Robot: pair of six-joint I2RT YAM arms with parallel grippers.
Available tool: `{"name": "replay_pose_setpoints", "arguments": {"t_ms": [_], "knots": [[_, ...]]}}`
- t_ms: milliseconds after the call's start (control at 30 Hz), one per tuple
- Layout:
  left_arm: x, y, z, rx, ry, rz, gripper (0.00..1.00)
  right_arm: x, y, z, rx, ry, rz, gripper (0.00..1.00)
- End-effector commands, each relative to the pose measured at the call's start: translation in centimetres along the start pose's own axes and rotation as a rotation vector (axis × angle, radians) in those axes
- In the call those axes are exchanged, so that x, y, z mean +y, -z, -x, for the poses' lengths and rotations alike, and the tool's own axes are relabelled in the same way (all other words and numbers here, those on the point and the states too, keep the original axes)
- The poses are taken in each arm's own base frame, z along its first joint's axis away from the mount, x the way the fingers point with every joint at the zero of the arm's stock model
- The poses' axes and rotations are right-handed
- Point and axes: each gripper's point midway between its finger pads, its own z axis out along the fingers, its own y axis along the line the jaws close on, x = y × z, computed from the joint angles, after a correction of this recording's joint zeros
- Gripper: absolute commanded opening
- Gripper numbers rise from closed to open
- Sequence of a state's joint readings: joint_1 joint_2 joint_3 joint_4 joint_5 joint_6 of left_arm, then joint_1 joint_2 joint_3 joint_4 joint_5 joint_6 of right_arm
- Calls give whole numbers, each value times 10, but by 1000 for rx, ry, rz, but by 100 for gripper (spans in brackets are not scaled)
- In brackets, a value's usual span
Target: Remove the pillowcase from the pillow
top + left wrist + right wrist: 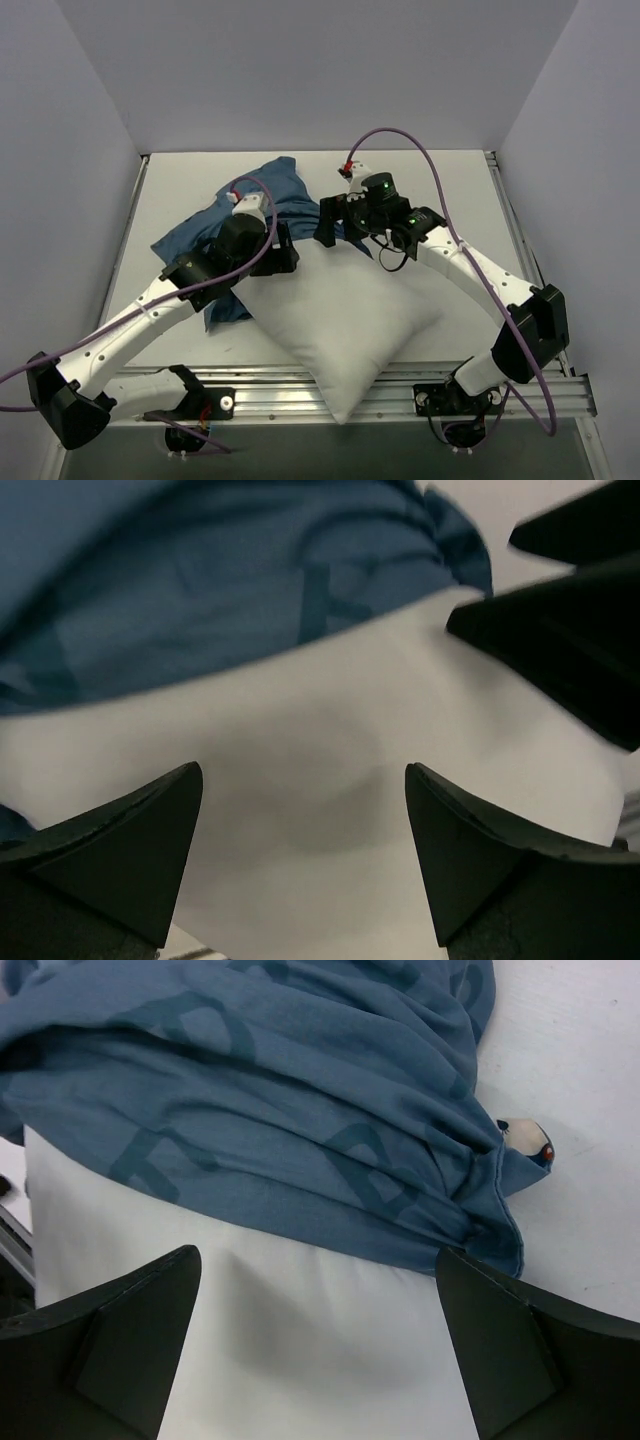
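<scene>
pillow: was seen mostly bare on the table, its near corner reaching past the near edge.
pillowcase: was found bunched at the far left, its hem laid across the pillow's far end.
left gripper: fingers were held apart over the white pillow, near the blue hem.
right gripper: fingers were likewise spread, over the pillow beside the hem.

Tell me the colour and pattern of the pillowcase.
The pillowcase is blue with large teal letters; the right wrist view shows it best.

The pillow lies mostly bare, the pillowcase bunched at its far end.
</scene>
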State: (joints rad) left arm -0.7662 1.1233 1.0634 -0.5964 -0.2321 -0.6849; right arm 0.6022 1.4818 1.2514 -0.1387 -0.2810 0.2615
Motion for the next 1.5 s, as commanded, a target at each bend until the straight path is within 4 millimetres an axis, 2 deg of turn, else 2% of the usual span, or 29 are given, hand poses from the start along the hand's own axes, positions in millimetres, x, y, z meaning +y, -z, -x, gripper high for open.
{"name": "replay_pose_setpoints", "arguments": {"t_ms": [0,33,133,167,200,233,267,300,400,500,533,600,667,767,800,867,967,1000,1033,1067,1100,1133,1167,1200,1267,1300,1333,1367,1467], "knots": [[29,10,66,-138,-166,224,91,-9,-4,5,11,2,-14,98],[23,15,92,-184,-214,225,91,-11,-4,4,14,1,-19,98],[20,-9,125,-194,-277,191,91,-24,1,1,23,-10,-41,99],[3,-10,139,-201,-290,109,91,-26,5,0,25,-14,-42,99],[1,-29,140,-176,-311,102,91,-27,7,-2,34,-17,-35,100],[-3,-36,144,-161,-366,83,91,-26,10,-3,37,-24,-14,100],[-18,-35,157,-179,-393,39,91,-25,11,-5,42,-24,-2,100],[-27,-53,147,-117,-422,-17,91,-24,12,-11,59,-25,8,100],[-49,-71,142,-53,-479,-142,91,-14,15,-23,99,-32,76,100],[-56,-81,137,-1,-510,-187,91,-2,19,-30,120,-46,140,100],[-60,-83,133,22,-525,-219,91,-3,18,-39,136,-69,143,100],[-59,-91,125,61,-538,-225,91,2,19,-41,124,-80,172,100],[-51,-101,117,111,-548,-203,91,-1,9,-68,182,-116,188,100],[-44,-112,109,140,-547,-185,90,-8,0,-86,211,-129,175,100],[-41,-115,106,152,-546,-174,90,-13,-6,-101,245,-143,165,98],[-35,-125,97,191,-547,-159,90,-16,-14,-113,269,-150,169,94],[-26,-139,86,227,-550,-129,87,-17,-19,-122,284,-139,176,71],[-24,-142,82,241,-549,-126,86,-16,-19,-124,288,-133,177,51],[-19,-147,75,268,-547,-116,84,-15,-19,-124,288,-120,183,42],[-19,-150,71,286,-546,-120,78,-13,-17,-123,285,-106,188,34],[-18,-151,69,296,-543,-119,75,-13,-16,-122,284,-95,187,15],[-16,-155,65,309,-542,-115,72,-12,-15,-122,282,-82,190,5],[-16,-157,64,312,-545,-116,63,-11,-13,-119,273,-75,189,0],[-15,-160,63,318,-544,-112,58,-11,-11,-119,273,-74,186,0],[-13,-162,70,300,-548,-91,39,-9,-7,-114,262,-61,185,0],[-10,-164,74,289,-547,-74,20,-8,-4,-116,274,-60,179,0],[-10,-163,85,257,-547,-59,10,-9,-1,-114,271,-54,167,0],[-3,-165,96,226,-551,-6,4,-6,4,-110,259,-45,166,0],[15,-159,140,91,-526,99,2,-4,21,-105,245,-38,145,0]]}}
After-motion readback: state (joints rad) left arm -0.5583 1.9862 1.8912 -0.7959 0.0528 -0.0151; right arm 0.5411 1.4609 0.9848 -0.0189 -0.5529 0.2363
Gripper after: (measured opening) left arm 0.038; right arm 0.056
